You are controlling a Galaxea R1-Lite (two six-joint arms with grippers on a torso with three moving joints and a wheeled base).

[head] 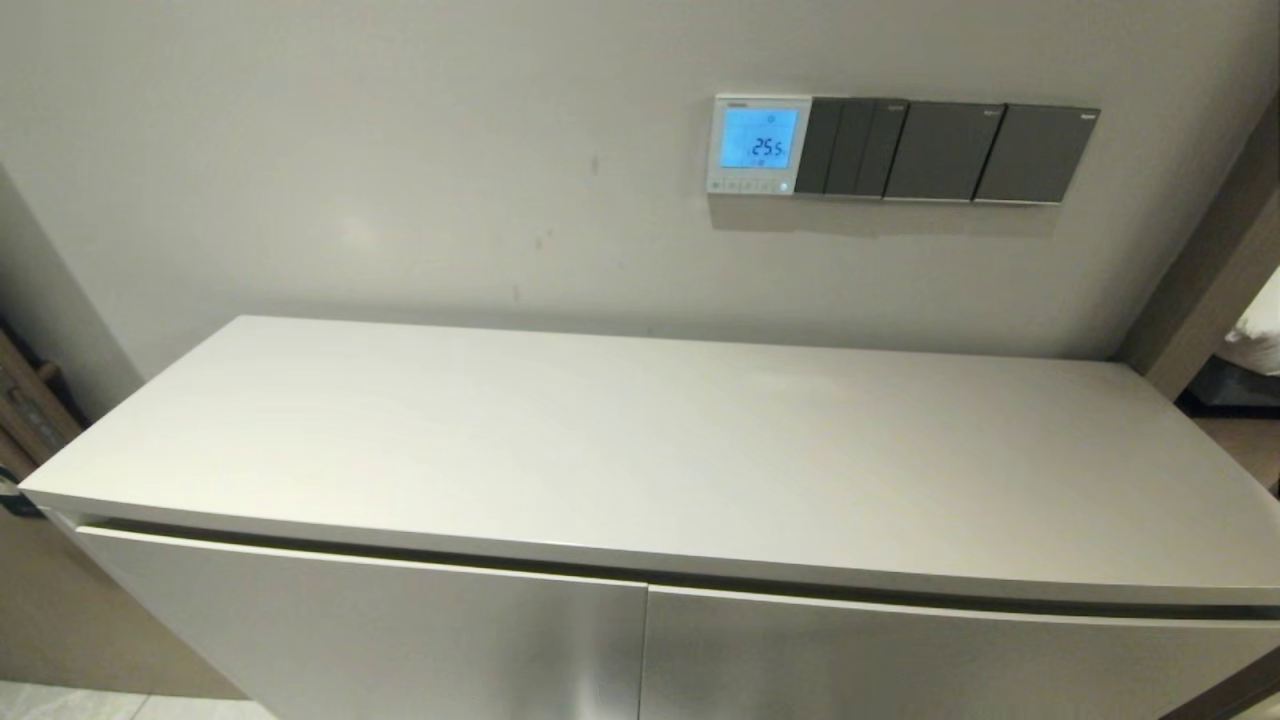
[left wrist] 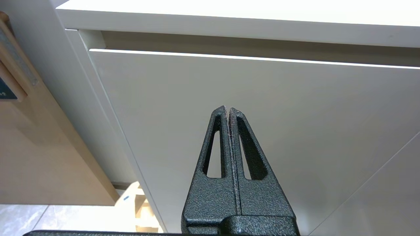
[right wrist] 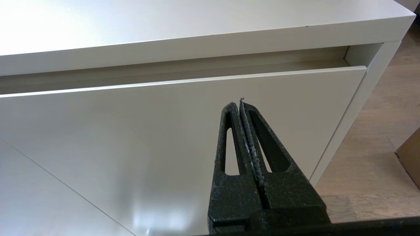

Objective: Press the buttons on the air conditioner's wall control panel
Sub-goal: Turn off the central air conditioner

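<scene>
The air conditioner's wall control panel (head: 759,144) is a small white square on the wall above the cabinet, its LCD lit blue and reading 25.5. The row of tiny buttons (head: 750,184) runs along its bottom edge, with a small light at the right end. Neither arm shows in the head view. My left gripper (left wrist: 228,108) is shut and empty, low in front of the cabinet's left door. My right gripper (right wrist: 239,104) is shut and empty, low in front of the cabinet's right door.
A long white cabinet (head: 640,450) stands against the wall between me and the panel. Dark grey switch plates (head: 945,150) sit directly right of the panel. A wooden door frame (head: 1210,270) is at the right, wooden items (head: 25,410) at the left.
</scene>
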